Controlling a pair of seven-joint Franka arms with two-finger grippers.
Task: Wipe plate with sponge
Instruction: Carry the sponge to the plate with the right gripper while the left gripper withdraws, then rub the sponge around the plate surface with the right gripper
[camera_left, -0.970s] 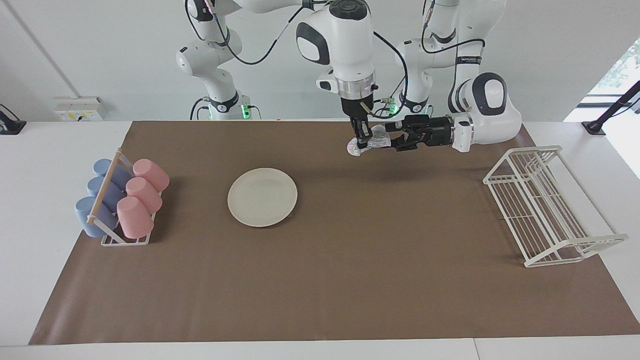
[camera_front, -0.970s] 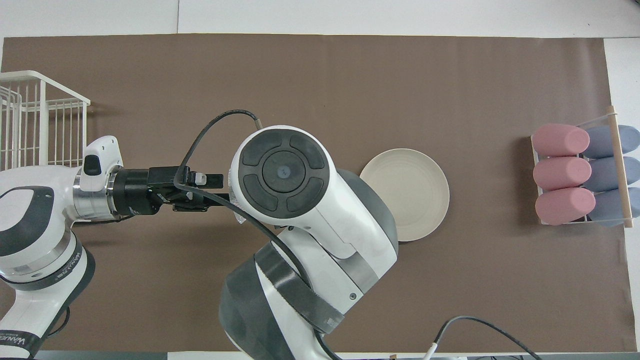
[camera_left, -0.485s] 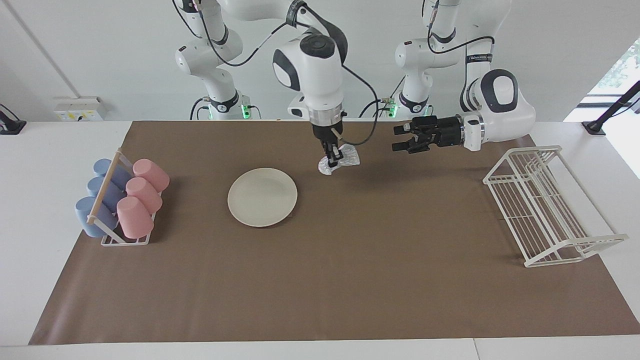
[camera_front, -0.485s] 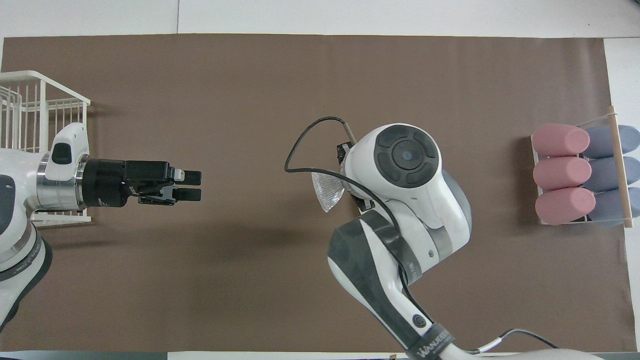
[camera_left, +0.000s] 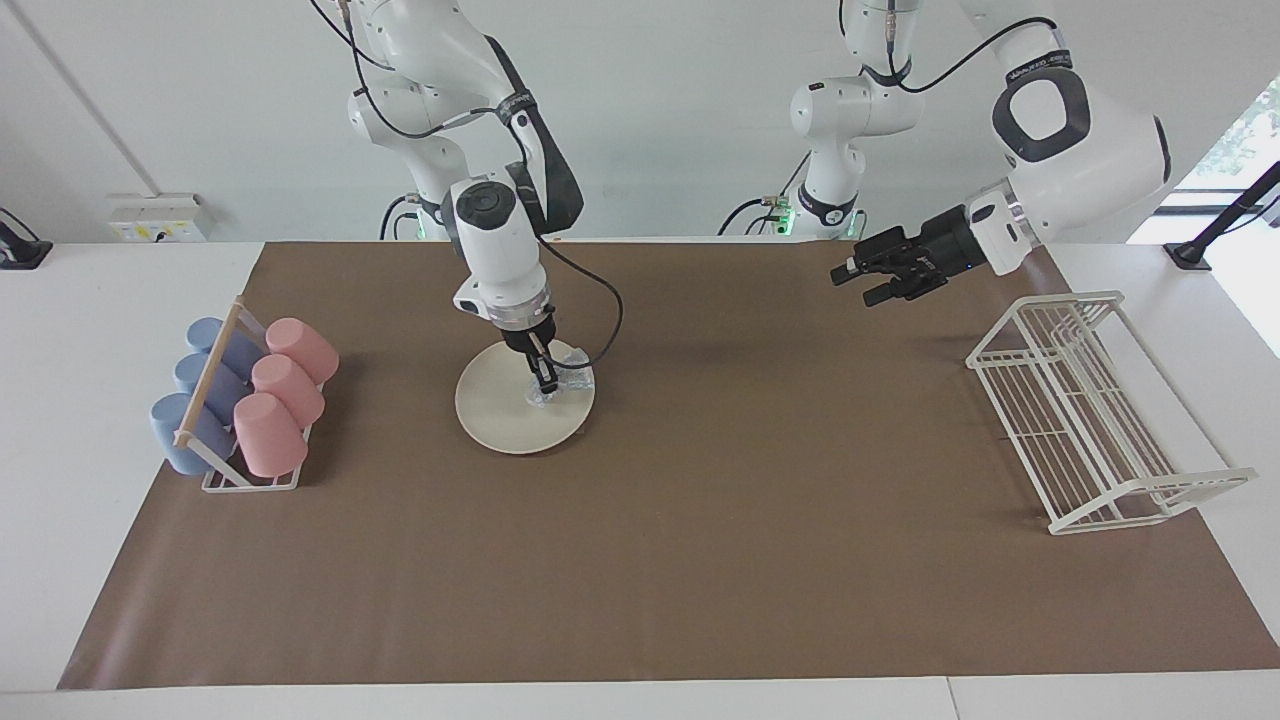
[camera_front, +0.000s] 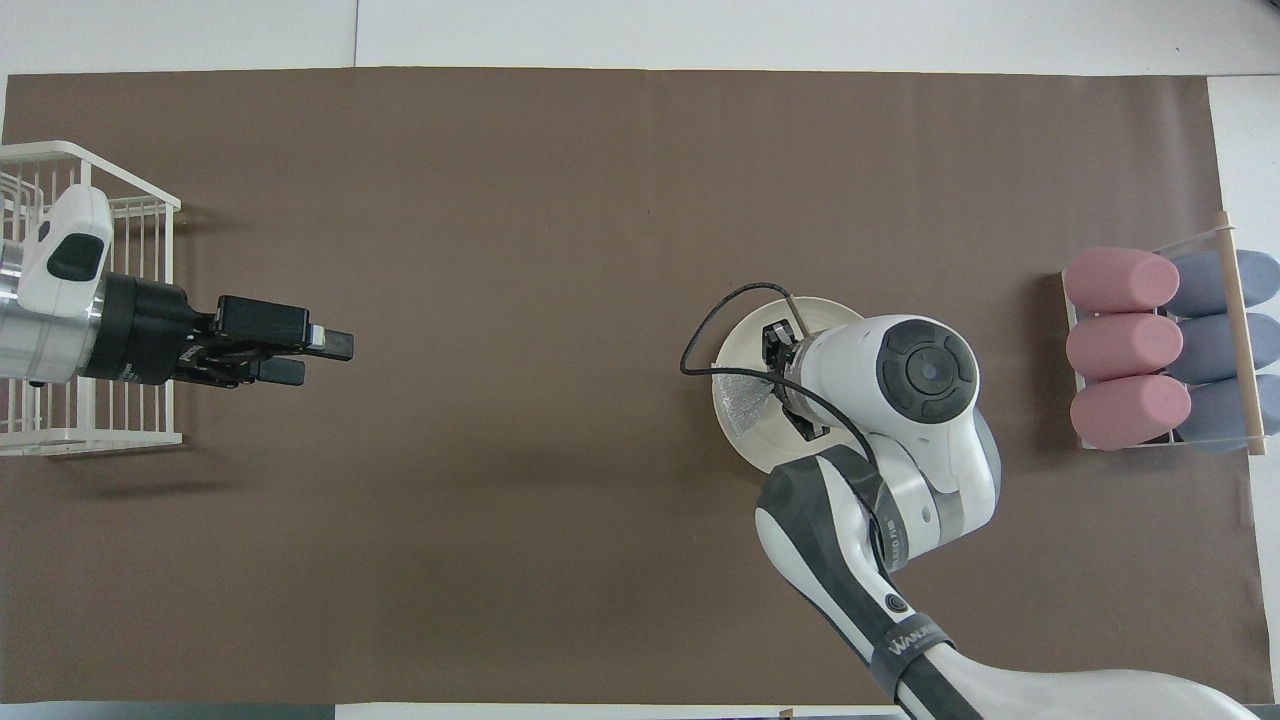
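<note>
The cream-white plate (camera_left: 500, 412) lies on the brown mat, toward the right arm's end of the table. My right gripper (camera_left: 546, 386) points down over the plate and is shut on the silvery sponge (camera_left: 571, 379). The sponge hangs low and seems to touch the plate's surface on the side toward the left arm's end. In the overhead view the sponge (camera_front: 745, 410) shows beside the right wrist, and that wrist covers much of the plate (camera_front: 745, 335). My left gripper (camera_left: 857, 286) hovers open and empty above the mat, near the wire rack.
A small rack (camera_left: 222, 478) holding pink and blue cups stands at the right arm's end of the mat. A white wire dish rack (camera_left: 1090, 410) stands at the left arm's end. The brown mat (camera_left: 700, 560) covers most of the table.
The right gripper took the sponge from the left gripper, carried it toward the right arm's end and lowered it onto the plate. The left gripper drew back empty toward the wire rack.
</note>
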